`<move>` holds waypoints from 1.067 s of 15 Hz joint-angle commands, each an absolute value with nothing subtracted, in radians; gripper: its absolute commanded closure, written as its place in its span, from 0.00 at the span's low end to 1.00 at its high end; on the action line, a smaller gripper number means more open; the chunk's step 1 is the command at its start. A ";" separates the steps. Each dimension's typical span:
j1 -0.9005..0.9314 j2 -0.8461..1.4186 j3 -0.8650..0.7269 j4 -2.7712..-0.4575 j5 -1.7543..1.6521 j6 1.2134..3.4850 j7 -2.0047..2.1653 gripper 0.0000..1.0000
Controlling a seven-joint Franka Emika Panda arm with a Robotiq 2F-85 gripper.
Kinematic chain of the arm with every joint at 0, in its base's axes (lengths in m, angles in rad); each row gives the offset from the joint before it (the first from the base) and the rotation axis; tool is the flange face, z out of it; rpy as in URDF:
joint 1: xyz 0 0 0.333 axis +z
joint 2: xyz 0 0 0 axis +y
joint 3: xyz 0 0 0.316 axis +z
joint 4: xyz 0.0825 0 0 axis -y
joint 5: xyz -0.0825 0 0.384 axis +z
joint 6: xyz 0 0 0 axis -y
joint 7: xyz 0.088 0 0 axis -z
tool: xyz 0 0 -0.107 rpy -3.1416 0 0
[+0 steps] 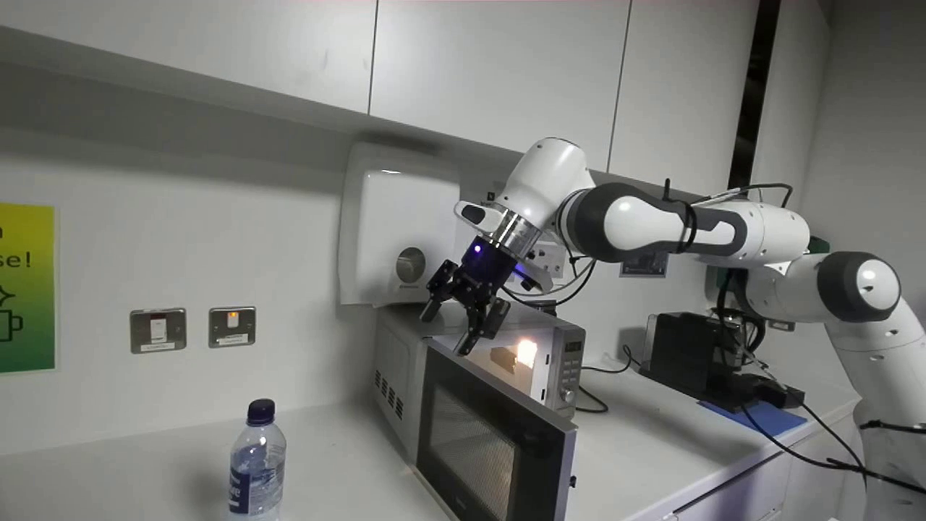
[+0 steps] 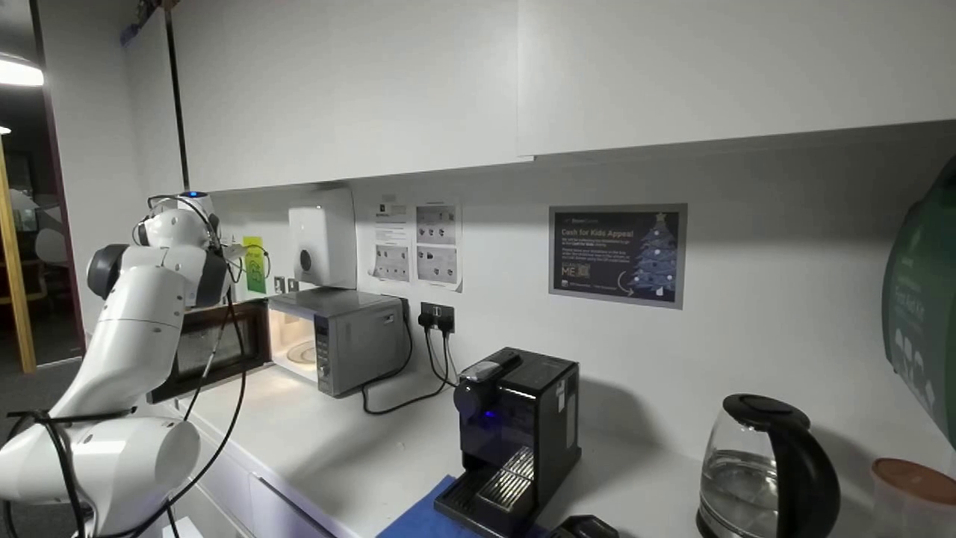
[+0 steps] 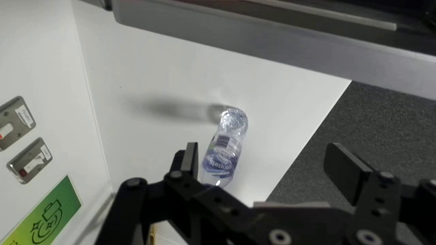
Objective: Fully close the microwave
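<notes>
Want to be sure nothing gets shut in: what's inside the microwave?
Inside the microwave: a bright light and, in an exterior view, a round plate. The open door and control panel cover parts of the interior; anything there can't be seen.

The arm is glossy white and rounded, broken by dark grey bands at the joints, with round white caps set into them. Near the claw sits a shiny silver collar, and just beside it glows a small violet light. Black cables loop along the arm, and black ties are cinched round it. The claw is matte black and angular, with squared fingers and round bolts, two of them pale-rimmed.
</notes>
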State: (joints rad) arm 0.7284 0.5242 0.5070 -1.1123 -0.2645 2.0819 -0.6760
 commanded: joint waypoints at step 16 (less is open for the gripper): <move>0.722 0.629 0.537 -1.089 -0.049 1.935 -0.654 0.00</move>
